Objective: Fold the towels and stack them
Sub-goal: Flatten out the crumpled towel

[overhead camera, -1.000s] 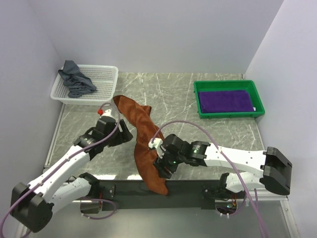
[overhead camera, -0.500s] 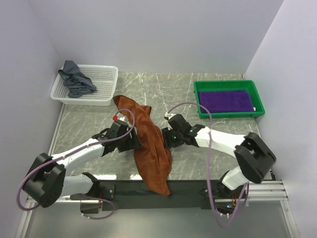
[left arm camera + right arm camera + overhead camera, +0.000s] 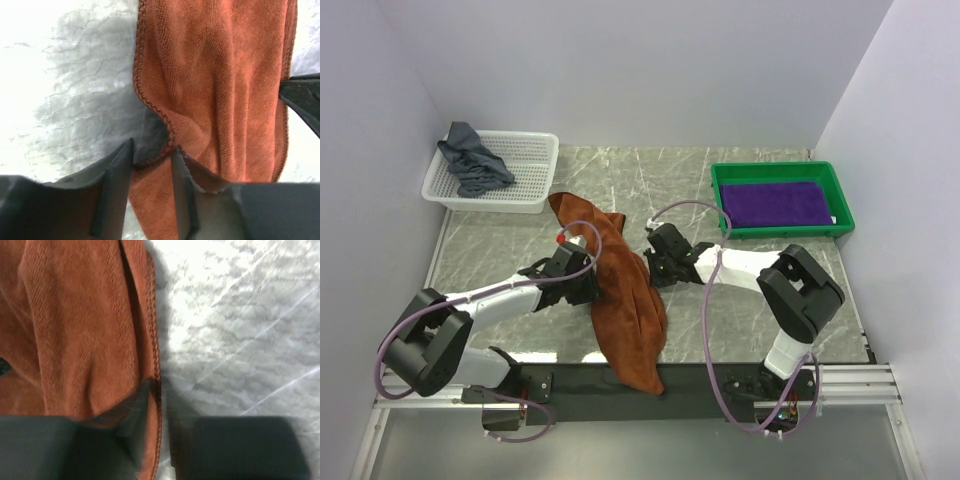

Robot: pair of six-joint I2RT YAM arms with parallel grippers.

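A rust-brown towel point(image 3: 625, 300) lies lengthwise on the marble table, its near end hanging over the front edge. My left gripper point(image 3: 588, 284) is at its left hem. In the left wrist view its fingers point(image 3: 119, 172) stand partly apart astride that hem point(image 3: 150, 159), so the left gripper point(image 3: 152, 150) is open. My right gripper point(image 3: 656, 264) is at the right hem. In the right wrist view the right gripper point(image 3: 159, 387) is pinched shut on the stitched edge point(image 3: 156, 355). A purple towel point(image 3: 775, 203) lies flat in the tray. A grey-blue towel point(image 3: 470, 160) is crumpled in the basket.
A white mesh basket point(image 3: 525, 165) stands at the back left. A green tray point(image 3: 782, 233) stands at the back right. Grey walls close in the left, back and right. A black rail point(image 3: 700, 378) runs along the table's front edge.
Both grippers have come in to the rust-brown towel's two side hems, the right one moving away from the front edge. Both pairs of jaws have narrowed, the right onto the hem.
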